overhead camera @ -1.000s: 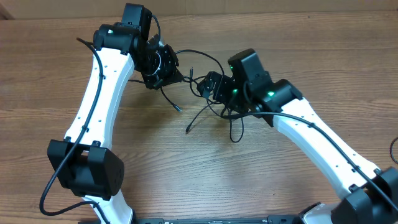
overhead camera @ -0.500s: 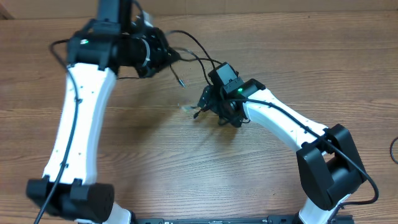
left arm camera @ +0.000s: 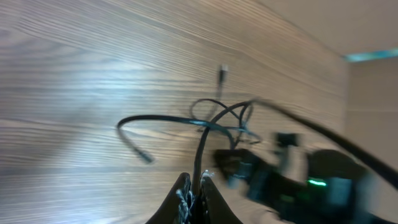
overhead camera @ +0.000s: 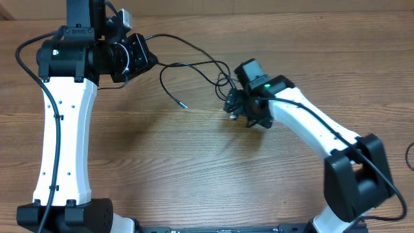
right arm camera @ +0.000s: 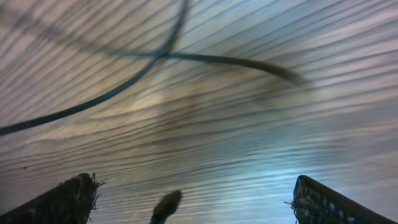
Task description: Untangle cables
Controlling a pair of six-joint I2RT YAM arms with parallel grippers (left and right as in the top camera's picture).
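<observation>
Overhead, cables [overhead camera: 194, 63] run left to right

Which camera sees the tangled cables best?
The overhead view. It shows the cables whole, loops and loose tip included. The left wrist view gives the loops and two loose ends, and the right wrist view just two crossing strands and a cable tip.

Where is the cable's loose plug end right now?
In the overhead view, the loose plug end is between the arms, below and right of the left pincer gripping a cable, and left of the tangle by the right arm's wrist.
</observation>
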